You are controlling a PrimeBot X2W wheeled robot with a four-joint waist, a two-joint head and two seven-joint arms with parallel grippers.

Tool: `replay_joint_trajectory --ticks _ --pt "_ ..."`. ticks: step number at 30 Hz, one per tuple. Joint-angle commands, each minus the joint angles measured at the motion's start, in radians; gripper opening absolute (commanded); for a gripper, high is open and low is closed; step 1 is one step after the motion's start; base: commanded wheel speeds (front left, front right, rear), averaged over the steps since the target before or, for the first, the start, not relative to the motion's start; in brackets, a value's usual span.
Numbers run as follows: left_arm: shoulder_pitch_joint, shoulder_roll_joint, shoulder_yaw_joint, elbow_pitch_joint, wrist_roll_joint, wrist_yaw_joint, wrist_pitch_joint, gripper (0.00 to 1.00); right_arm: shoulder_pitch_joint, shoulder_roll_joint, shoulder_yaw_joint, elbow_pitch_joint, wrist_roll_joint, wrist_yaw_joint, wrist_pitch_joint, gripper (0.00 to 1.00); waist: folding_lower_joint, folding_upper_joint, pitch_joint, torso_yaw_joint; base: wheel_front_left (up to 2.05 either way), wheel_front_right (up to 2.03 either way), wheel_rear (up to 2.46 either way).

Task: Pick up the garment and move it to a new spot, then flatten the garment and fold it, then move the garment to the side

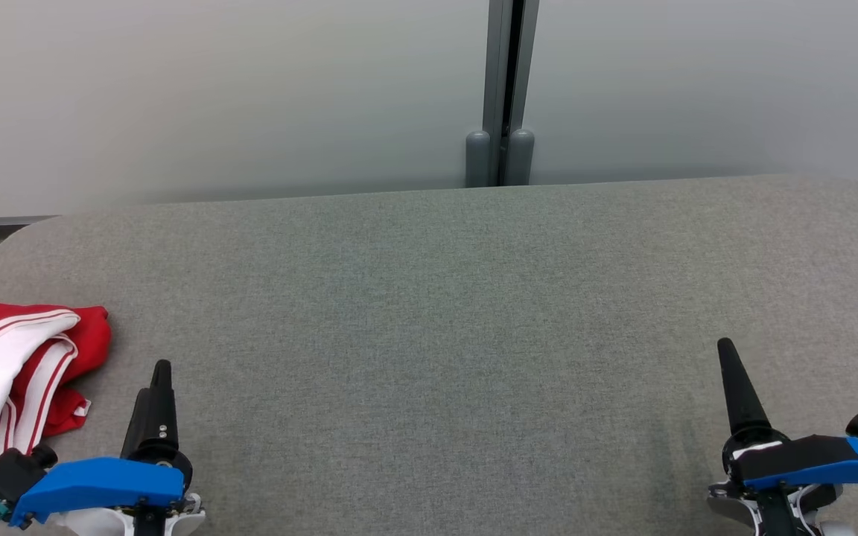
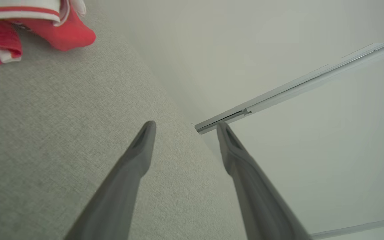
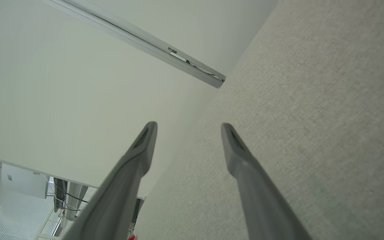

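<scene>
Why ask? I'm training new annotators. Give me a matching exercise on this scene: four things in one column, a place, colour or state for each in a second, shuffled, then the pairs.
Things:
1. garment
2. left gripper
3. right gripper
4. table

Descriptions:
A. grey fabric-like top
B. red and white, crumpled at the left edge of the head view
C. open, at the lower right of the head view
D. open, near the crumpled cloth

Pairs: 1-B, 2-D, 3-C, 4-A
</scene>
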Motion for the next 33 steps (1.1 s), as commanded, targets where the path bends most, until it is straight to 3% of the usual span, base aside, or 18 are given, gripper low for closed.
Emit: replay_joint_trajectory --ticks 1,33 --pt "-0.031 0.015 -0.007 -0.009 0.03 -0.001 -0.009 1.0 -0.029 -0.004 0.003 -0.008 -0.026 0.002 -0.009 1.0 0.0001 0.0 0.0 0.0 0.0 0.0 0.0" --pt "-0.017 0.048 -0.043 0.063 0.517 -0.001 -0.116 1.0 -0.048 -0.008 0.03 0.084 -0.547 0.002 -0.117 1.0 0.0001 0.0 0.015 -0.01 0.0 0.0 0.0"
